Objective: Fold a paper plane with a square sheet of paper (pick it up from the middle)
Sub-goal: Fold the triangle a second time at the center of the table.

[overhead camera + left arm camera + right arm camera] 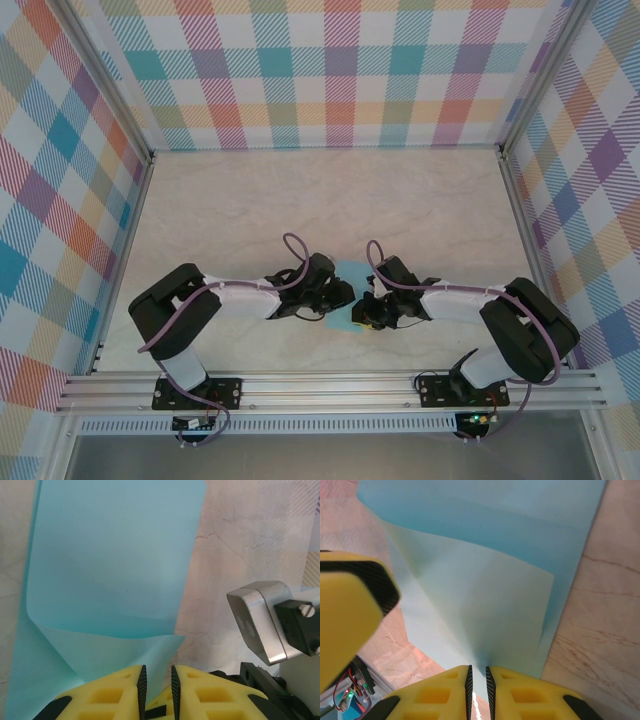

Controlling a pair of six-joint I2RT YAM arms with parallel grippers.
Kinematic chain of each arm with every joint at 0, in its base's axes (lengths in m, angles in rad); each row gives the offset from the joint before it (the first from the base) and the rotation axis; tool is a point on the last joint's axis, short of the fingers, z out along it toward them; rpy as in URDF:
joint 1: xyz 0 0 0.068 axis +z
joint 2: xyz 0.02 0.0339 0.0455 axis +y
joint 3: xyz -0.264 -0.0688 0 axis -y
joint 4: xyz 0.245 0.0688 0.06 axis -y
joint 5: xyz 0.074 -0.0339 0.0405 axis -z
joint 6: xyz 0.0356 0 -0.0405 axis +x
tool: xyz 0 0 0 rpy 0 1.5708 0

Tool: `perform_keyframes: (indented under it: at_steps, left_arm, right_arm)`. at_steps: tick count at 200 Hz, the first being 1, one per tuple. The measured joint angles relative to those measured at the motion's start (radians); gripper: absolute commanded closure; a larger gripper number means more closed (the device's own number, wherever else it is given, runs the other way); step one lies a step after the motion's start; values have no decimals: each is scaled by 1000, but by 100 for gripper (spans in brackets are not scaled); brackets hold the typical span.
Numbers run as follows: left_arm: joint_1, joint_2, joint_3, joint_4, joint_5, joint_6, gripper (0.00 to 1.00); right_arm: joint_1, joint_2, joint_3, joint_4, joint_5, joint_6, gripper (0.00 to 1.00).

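The square sheet of paper (348,275) is light blue and lies on the marble table between the two arms, with one flap folded over it. In the left wrist view the paper (115,555) has a raised flap that lies below my left gripper (157,672), whose jaws stand slightly open above it. In the right wrist view the paper (485,590) rises to a crease that runs between the pads of my right gripper (478,672), which is shut on it. From above, the left gripper (342,297) and right gripper (366,313) almost touch. A paper plane is out of view.
Plaid walls (330,70) and aluminium posts (130,210) enclose the marble table (230,210). A metal rail (330,385) runs along the near edge at the arm bases. The right arm's silver bracket (260,620) sits close beside my left fingers.
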Motion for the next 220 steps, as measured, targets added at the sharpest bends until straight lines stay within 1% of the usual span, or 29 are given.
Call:
perform_keyframes:
  at_steps: [44,70,90,118,130,220]
  left_arm:
    - [1,64,-29,82,31,-21,78]
    - [1,67,-36,104,21,-27,78]
    - [1,61,-36,95,2,-28,77]
    - [9,37,-30,30,-47,-10,76]
    - [18,33,-26,11,-52,-1,76]
    - [83,42,-12,-3,-1,9,74]
  right_arm:
    - [0,0,1,-3,0,0,81]
    - [0,2,3,-8,3,0,83]
    - [0,2,4,-12,5,-1,84]
    - [0,5,6,-20,8,-5,85]
    - [0,5,7,-21,8,-7,85]
    - [0,12,12,-23,3,-23,85]
